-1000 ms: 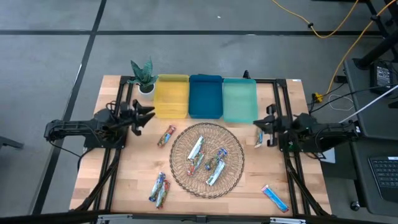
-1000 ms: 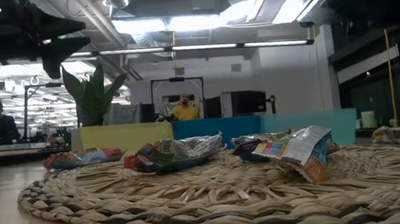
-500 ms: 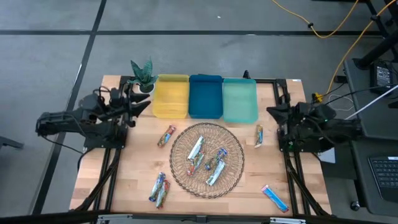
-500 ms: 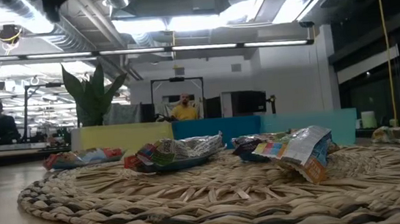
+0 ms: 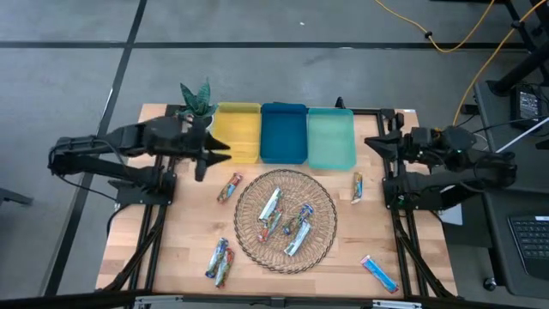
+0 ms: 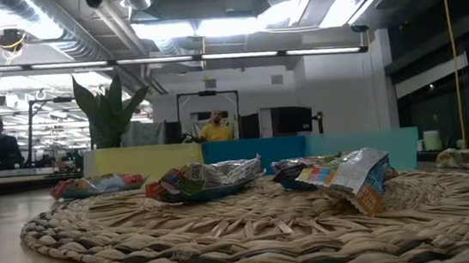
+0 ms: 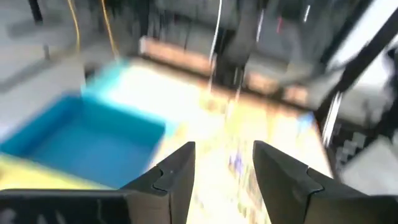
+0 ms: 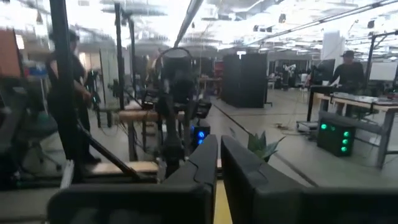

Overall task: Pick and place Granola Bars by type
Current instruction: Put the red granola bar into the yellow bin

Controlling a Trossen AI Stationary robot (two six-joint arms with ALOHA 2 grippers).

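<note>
Several shiny wrapped granola bars (image 5: 285, 219) lie in the round wicker basket (image 5: 249, 236), and they also show in the low view (image 6: 205, 179). More bars lie flat on the table: a red-orange one (image 5: 229, 187), two at the near left (image 5: 220, 261), a tan-green one (image 5: 357, 187) and a bright blue one (image 5: 378, 273). My left gripper (image 5: 221, 156) (image 7: 224, 180) hangs open above the table by the yellow tray's near left corner. My right gripper (image 5: 371, 142) (image 8: 219, 168) is shut and raised beside the teal tray's right side. Neither holds anything.
A yellow tray (image 5: 236, 131), a blue tray (image 5: 283, 133) and a teal tray (image 5: 331, 137) stand side by side along the far edge. A potted plant (image 5: 197, 103) stands at the far left corner. Bare wood (image 5: 180, 232) lies left and right of the basket.
My left gripper rose, then reached toward the table's right, ending near the yellow tray. My right gripper lifted away from the tan-green bar and drew toward the far edge. The left arm climbed almost out of the low view. No bar has moved.
</note>
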